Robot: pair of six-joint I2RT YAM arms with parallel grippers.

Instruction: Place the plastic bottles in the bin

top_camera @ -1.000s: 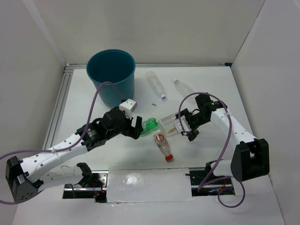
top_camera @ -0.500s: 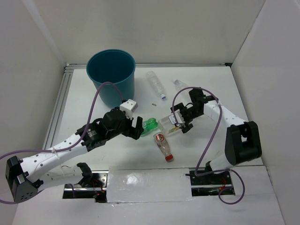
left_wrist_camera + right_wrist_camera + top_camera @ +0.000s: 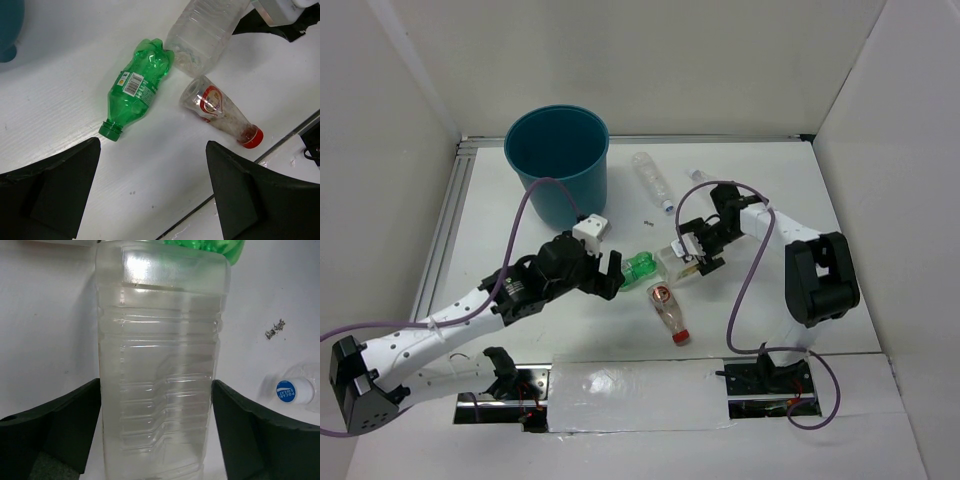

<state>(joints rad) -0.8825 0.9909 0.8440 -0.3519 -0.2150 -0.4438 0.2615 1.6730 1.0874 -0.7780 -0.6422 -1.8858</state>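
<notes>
Straddling wider bottle (image 3: 160,365), plain wrist-side only: right pincer (image 3: 156,382)

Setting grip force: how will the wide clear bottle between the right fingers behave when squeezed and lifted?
The wide clear bottle looks empty, so probably light. Its ribbed plastic walls may buckle under the fingers. Flat sides suggest little rolling.

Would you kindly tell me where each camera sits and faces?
Top external: above, behind the bases, facing down; both arms and the round teal plastic bin show.
Left wrist: on the left arm, facing down at the green plastic bottle; its dark fingers show.
Right wrist: close above the wide clear plastic bottle; its fingers flank it.
Both wrist views share those two bottles.
</notes>
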